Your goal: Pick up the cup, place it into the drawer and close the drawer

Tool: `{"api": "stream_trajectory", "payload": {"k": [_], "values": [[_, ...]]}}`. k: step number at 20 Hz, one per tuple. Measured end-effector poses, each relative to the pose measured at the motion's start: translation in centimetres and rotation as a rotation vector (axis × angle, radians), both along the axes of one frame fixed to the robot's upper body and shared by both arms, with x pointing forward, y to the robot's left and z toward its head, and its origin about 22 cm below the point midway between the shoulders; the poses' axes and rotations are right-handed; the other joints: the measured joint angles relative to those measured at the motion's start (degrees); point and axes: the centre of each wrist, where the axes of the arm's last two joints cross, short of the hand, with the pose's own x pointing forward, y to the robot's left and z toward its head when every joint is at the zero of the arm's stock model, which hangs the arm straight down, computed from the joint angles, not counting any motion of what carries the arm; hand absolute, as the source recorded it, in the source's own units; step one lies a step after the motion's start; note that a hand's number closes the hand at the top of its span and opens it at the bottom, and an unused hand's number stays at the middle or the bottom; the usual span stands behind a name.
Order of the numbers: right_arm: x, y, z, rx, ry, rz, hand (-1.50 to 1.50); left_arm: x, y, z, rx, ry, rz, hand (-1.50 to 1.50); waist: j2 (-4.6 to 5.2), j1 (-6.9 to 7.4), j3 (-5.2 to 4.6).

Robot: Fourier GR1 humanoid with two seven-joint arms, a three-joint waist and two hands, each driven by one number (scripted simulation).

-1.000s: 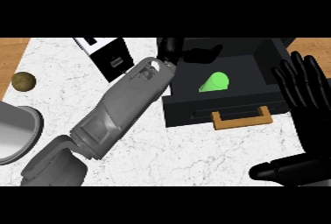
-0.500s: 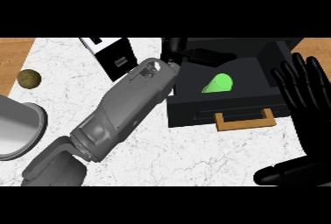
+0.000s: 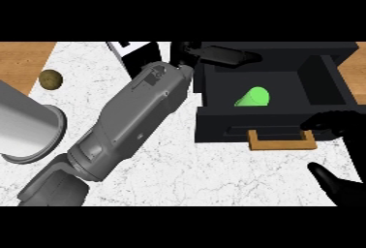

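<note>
1. Head view: a green cup (image 3: pixel 253 97) lies on its side inside the open black drawer (image 3: pixel 275 133), near the middle of it
2. The drawer is pulled out over the white marble worktop (image 3: pixel 193 169), and it has a light brown wooden handle (image 3: pixel 282 144) on its front
3. The left hand (image 3: pixel 221 54) is black and sits at the far left corner of the drawer, above the cup and not touching it; its fingers lie out flat and hold nothing
4. The grey left forearm (image 3: pixel 136 126) runs up from the lower left of the view to that hand
5. The right hand (image 3: pixel 340 126) is black and shows at the right edge; its fingertips are just beside the right end of the handle, and I cannot tell if they touch it
6. The right hand's fingers and thumb (image 3: pixel 340 186) are spread apart and hold nothing
7. A shiny metal pot (image 3: pixel 25 126) lies at the left edge of the worktop
8. A small brown round thing (image 3: pixel 50 79) sits on the white marble worktop at the far left, above the pot
9. A black and white box (image 3: pixel 137 52) stands at the far side, just left of the left hand
</note>
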Motion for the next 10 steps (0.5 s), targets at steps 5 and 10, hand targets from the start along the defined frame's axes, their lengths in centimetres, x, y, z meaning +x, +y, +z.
{"api": "stream_trajectory", "payload": {"k": [5,10], "values": [[-0.3,-0.3,0.3,-0.167,-0.013,0.006,1.50,0.3,4.2,-0.3,-0.061,0.017,0.055,-1.50,-0.37,1.71,-0.04],[-0.5,-0.5,0.0,-0.283,-0.003,-0.008,1.50,-1.1,8.7,-2.1,-0.096,0.051,0.095,-1.50,-0.52,2.47,-0.03]]}}
